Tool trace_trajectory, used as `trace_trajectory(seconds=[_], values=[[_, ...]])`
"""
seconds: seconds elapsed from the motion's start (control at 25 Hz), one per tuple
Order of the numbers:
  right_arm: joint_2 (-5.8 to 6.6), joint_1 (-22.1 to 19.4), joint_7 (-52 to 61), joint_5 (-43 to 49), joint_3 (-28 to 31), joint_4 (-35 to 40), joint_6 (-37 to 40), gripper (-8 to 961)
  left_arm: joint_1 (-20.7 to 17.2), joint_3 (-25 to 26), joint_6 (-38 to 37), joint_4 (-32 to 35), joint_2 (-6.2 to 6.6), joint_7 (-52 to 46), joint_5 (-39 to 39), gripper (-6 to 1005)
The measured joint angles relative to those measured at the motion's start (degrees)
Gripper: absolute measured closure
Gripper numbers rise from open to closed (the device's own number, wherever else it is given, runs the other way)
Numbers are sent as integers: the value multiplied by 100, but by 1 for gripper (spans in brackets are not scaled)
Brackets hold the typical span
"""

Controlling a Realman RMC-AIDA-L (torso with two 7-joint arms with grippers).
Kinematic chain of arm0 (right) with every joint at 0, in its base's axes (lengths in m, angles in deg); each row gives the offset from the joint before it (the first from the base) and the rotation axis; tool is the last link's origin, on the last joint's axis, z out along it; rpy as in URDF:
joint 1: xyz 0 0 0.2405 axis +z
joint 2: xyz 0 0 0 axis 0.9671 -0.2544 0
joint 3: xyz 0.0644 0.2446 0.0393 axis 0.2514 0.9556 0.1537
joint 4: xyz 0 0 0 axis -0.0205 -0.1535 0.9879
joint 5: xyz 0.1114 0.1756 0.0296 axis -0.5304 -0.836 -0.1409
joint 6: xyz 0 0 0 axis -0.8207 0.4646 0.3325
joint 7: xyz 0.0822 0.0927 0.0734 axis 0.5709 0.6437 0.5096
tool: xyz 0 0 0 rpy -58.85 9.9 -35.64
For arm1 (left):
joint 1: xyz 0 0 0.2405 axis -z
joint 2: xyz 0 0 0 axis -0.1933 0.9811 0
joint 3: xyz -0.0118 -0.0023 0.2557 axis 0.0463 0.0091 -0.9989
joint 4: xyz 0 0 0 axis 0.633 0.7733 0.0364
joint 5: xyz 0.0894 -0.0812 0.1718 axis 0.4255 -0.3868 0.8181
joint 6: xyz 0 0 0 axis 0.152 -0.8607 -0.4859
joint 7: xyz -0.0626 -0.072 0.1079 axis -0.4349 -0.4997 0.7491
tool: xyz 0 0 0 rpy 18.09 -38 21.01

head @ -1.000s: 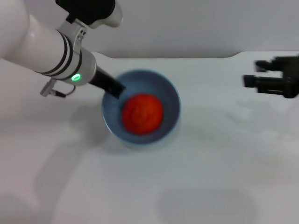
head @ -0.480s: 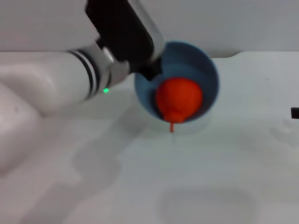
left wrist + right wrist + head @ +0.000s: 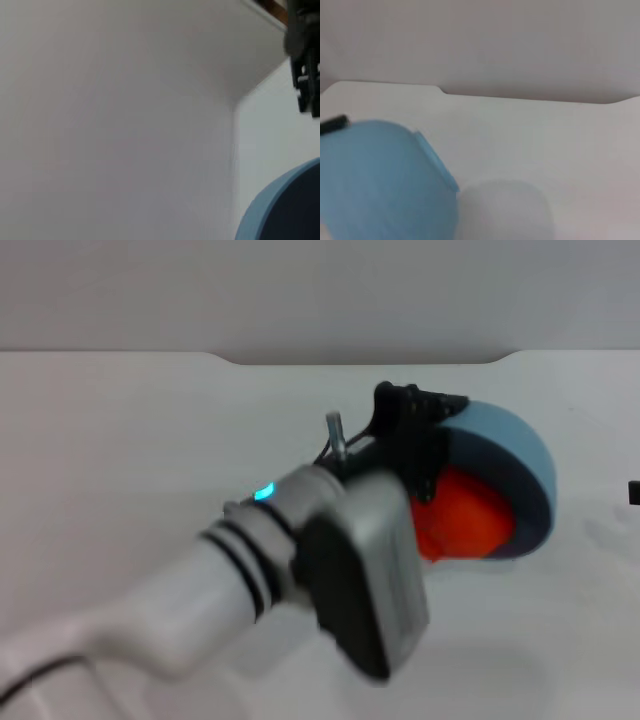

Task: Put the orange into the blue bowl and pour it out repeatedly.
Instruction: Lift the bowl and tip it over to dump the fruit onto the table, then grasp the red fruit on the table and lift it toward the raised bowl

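1. Head view: the left gripper [image 3: 412, 445] is gripping the rim of the blue bowl [image 3: 520, 455], tipping it on its side above the white table [image 3: 150, 440]; the orange [image 3: 462, 525] is lying inside it.
2. Left wrist view: the bowl's rim is showing at a corner.
3. Right wrist view: the bowl's outside is filling one corner; the right gripper's state I cannot tell.

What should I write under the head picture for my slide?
Left gripper tips the blue bowl sideways, the orange at its mouth.

So the only other stuff here is a plain white table [image 3: 150, 440] with a pale grey wall [image 3: 300, 290] right behind it. The table's far edge has a shallow notch along the middle (corners angled off at each end). Faint soft shadows lie across the tabletop near the front and on the right.
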Motion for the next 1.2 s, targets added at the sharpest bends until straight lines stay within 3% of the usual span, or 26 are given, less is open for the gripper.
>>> trace_trajectory(seconds=[0.12,0.2,0.36,0.68,0.84,0.96,1.04,1.2], values=[[-3,0,1,-9,13,-6,52,415,-87,-349,1631,-489,-8,883,-363,1000],[-3,0,1,-17,20,-10,60,415,-50,-487,2202,-611,-10,1439,-788,1000],[-2,22,1,-32,-9,-17,72,416,157,-812,2668,-1027,-11,2534,-1664,999],[-8,30,5,-46,-41,-25,72,414,246,-1042,3105,-1283,-16,2948,-2056,999],[-11,49,5,-49,-176,-31,91,414,268,-1019,3259,-1047,-16,2841,-2865,999],[-15,86,-16,-51,-437,-31,95,413,228,-813,3041,-355,27,2841,-4106,999],[-15,140,-26,-52,-651,-31,69,413,115,-452,2491,175,52,2881,-4817,999],[-3,296,-42,-53,-1027,-31,31,414,-246,980,-4,1078,61,2840,-6159,999]])
